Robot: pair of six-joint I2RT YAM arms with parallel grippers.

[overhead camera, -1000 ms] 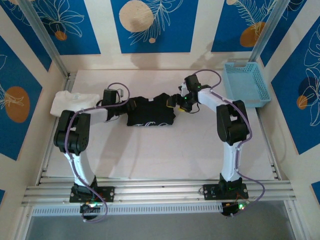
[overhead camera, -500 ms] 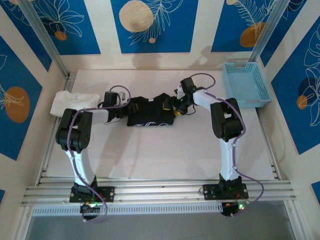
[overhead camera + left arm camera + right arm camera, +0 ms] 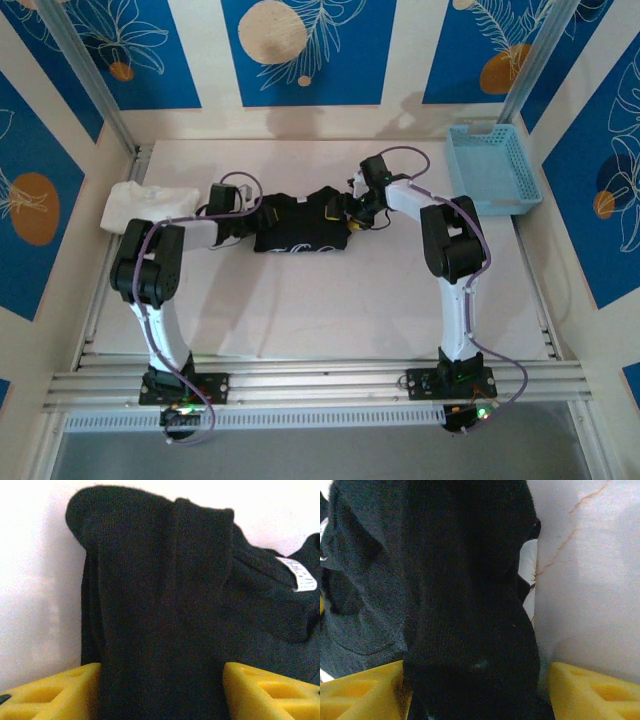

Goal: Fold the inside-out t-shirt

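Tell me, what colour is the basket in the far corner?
The basket is light blue; the top view shows it best.

The inside-out t-shirt [image 3: 298, 222] is showing black, carrying a whitish print [image 3: 300, 247] and a white label [image 3: 303, 575]. The second t-shirt [image 3: 140, 203] is appearing white, the basket [image 3: 490, 165] light blue, and the table [image 3: 330, 300] white. The left gripper [image 3: 161, 692] and right gripper [image 3: 475, 690] are showing yellow fingers. The wall panels [image 3: 345, 65] are displaying blue with white leaf outlines and orange and cream discs.
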